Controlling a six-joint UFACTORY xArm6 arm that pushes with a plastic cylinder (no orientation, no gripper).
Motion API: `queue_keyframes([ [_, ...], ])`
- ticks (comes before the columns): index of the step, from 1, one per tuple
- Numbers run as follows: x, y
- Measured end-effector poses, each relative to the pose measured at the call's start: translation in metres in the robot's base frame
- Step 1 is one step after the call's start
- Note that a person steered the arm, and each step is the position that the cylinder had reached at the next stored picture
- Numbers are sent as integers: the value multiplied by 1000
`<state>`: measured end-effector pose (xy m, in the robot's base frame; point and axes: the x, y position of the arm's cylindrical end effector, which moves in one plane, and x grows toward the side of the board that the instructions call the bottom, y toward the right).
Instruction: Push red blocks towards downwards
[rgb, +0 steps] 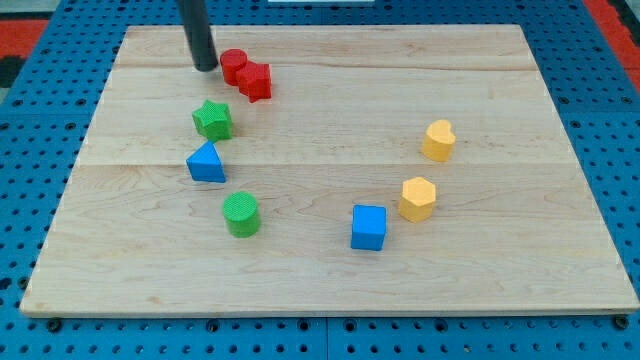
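Note:
A red cylinder (233, 66) and a red star-like block (255, 81) sit touching each other near the view's top left of the wooden board (330, 280). My tip (206, 68) is just left of the red cylinder, almost touching it. The dark rod rises from the tip to the view's top.
A green star (212, 120) lies below the red blocks, a blue triangle (206, 162) below that, and a green cylinder (241, 214) lower still. A blue cube (368, 227) sits at lower centre. A yellow heart (438, 140) and a yellow hexagon (417, 198) are at the right.

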<state>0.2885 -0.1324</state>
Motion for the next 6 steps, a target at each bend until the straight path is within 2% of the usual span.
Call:
queue_keyframes([
  [1,-23,-4],
  [2,-63,-36],
  [3,-57,31],
  [4,-1,59],
  [5,6,44],
  [6,-12,-19],
])
